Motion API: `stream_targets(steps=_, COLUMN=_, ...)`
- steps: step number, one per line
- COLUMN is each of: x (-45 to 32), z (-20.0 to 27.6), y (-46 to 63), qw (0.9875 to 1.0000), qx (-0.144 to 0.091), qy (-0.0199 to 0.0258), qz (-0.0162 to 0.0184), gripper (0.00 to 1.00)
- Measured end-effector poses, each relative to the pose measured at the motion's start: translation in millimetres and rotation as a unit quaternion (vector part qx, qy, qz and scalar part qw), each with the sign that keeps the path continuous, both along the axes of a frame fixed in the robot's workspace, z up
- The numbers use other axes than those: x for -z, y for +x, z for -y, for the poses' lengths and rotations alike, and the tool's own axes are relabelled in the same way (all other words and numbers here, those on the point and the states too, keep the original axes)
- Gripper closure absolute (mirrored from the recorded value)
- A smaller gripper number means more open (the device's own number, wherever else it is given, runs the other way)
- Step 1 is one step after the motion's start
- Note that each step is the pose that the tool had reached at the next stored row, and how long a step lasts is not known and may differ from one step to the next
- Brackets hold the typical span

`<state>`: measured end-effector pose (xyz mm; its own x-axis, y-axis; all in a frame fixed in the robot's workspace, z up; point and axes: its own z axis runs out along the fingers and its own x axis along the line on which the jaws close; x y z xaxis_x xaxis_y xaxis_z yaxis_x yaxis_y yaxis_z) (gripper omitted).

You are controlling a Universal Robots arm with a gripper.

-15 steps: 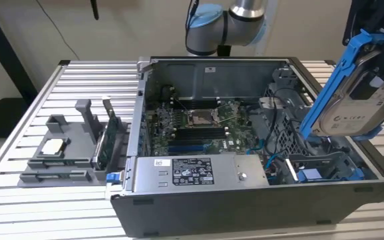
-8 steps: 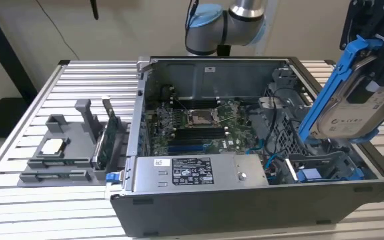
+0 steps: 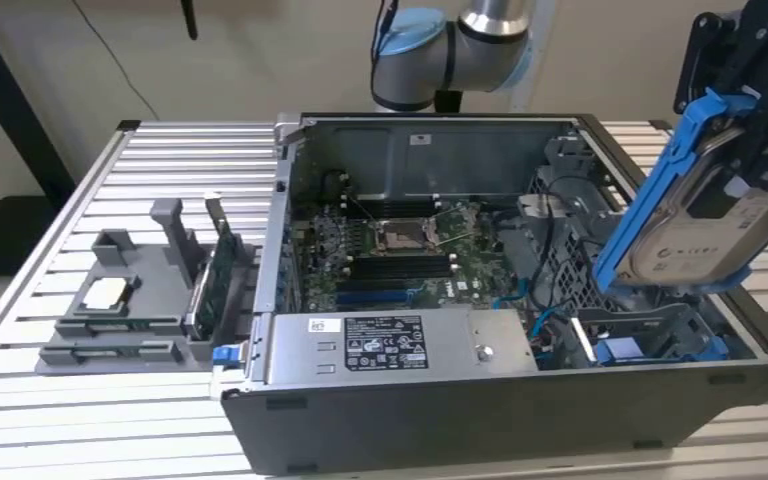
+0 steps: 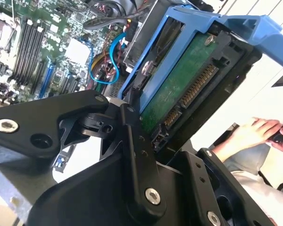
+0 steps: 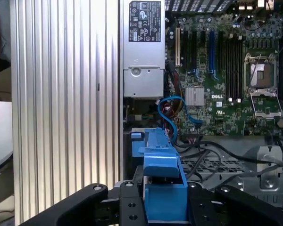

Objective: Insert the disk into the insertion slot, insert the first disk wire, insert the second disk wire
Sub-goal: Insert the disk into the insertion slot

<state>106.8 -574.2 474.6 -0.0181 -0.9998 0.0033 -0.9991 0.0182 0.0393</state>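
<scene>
- One disk (image 3: 695, 235), tilted steeply, hangs just over the insertion slot (image 3: 638, 325), seemingly angled to slide in.
- The tool (image 5: 164, 203) pinches it from both sides, likely steadying it for alignment.

A bright blue plastic-framed disk (image 5: 164, 181) is clamped in the black metal gripper (image 5: 165, 200). Beyond it, a labelled silver metal box (image 5: 142, 56) and green circuit board (image 5: 221, 106) are seen beside a ribbed aluminium table (image 5: 66, 103).

disk (image 3: 699, 246) in hand (image 3: 747, 140), tilted above insertion slot (image 3: 644, 322)
</scene>
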Motion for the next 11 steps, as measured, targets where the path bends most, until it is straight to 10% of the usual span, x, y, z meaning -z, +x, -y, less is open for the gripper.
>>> stream_targets(steps=11, x=17.5, z=1.6, y=6.8, qw=1.0, qx=0.0, qy=0.0001, qz=0.0, gripper=0.67)
